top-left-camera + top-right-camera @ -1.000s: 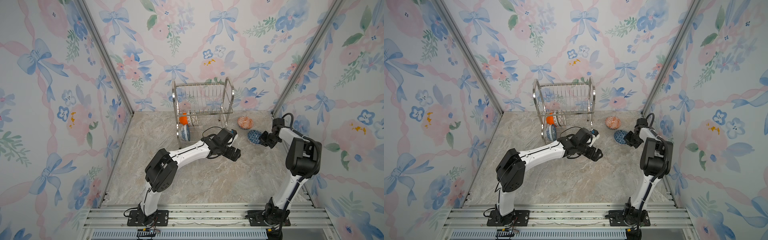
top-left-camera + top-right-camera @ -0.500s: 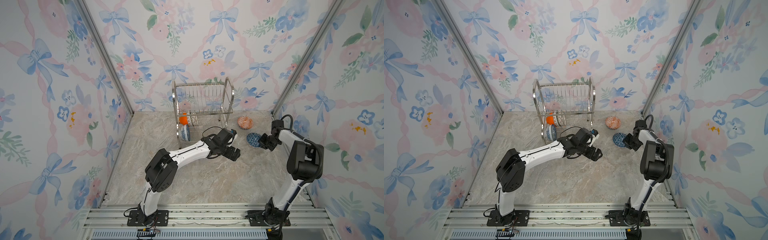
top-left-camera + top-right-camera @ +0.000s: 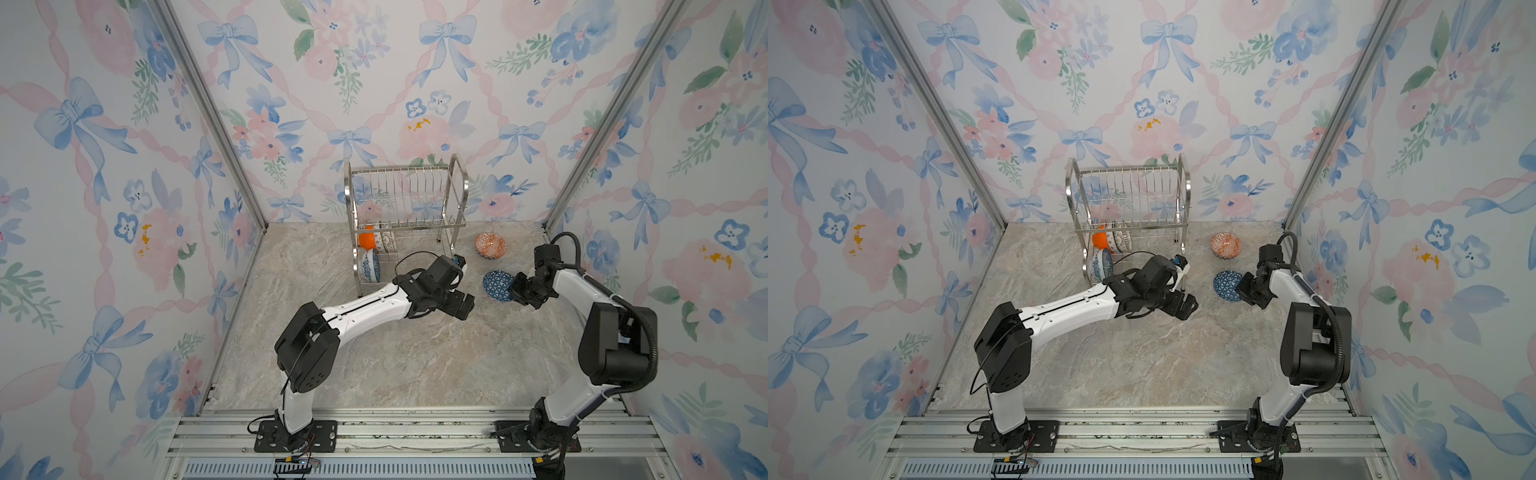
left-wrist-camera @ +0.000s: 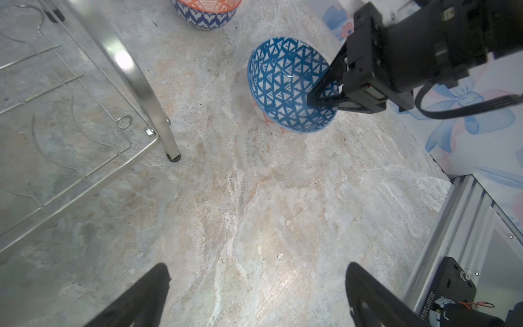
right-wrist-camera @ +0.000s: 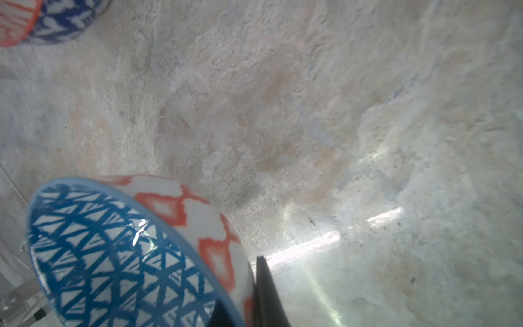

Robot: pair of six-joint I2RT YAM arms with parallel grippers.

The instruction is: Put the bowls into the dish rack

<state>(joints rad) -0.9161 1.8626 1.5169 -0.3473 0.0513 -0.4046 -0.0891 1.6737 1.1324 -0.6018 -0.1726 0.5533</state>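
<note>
Bowl with the blue triangles [image 3: 496, 284] is tipped near the dish rack [image 3: 409, 224], rim clamped in my right fingers [image 4: 328, 79] so it faces my wide-apart left fingers [image 4: 141, 297], likely for a handover.

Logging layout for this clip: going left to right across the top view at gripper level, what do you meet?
Blue-white floral bowl in the dish rack → left gripper → dark-blue triangle bowl → right gripper.

Marble-look tabletop [image 3: 395, 361]: dish rack [image 3: 405, 224] at back ctr; orange-red bowl [image 3: 491, 245] R of it; blue triangle bowl [image 3: 497, 284] in front, tilted
</note>
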